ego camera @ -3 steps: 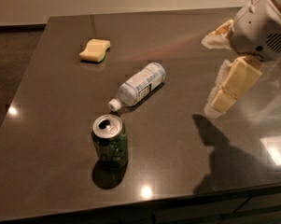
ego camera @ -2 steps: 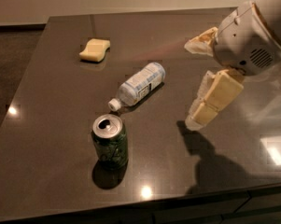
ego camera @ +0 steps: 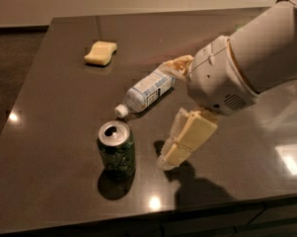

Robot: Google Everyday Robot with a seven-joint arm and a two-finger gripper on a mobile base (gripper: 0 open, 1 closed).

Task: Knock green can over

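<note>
place: probably a kitchen | cues: dark glossy counter (ego camera: 64, 132), cabinet fronts (ego camera: 212, 223) below its edge, yellow sponge (ego camera: 100, 53) | end effector (ego camera: 167, 113): low over counter middle

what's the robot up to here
The robot is set to knock over the green can, which stands upright near the front edge of the table, untouched. Its gripper hangs open just beside the can, lower finger close to it. A plastic bottle lies on its side behind; a yellow sponge sits farther back.
</note>
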